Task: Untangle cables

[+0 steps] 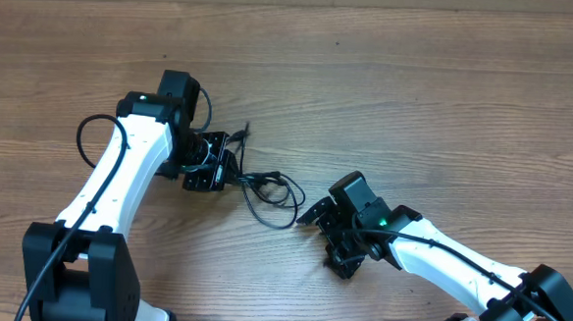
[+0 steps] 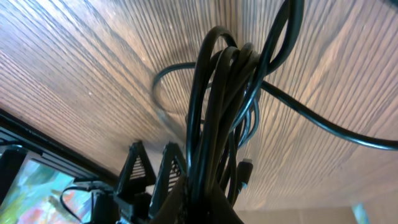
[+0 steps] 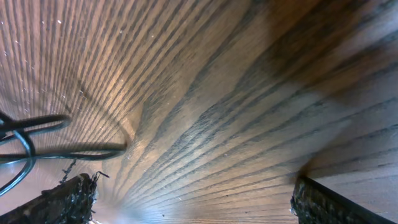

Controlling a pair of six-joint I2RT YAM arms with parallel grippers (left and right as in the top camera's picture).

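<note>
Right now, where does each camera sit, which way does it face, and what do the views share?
Overhead: above the table, looking straight down; both arms, the left gripper and right gripper show.
Left wrist: on the left arm, looking past its fingers at the bundled cables it grips.
Right wrist: low over the wood, looking out between its open fingers; cables at left.
Shared: all three views show the cables.
</note>
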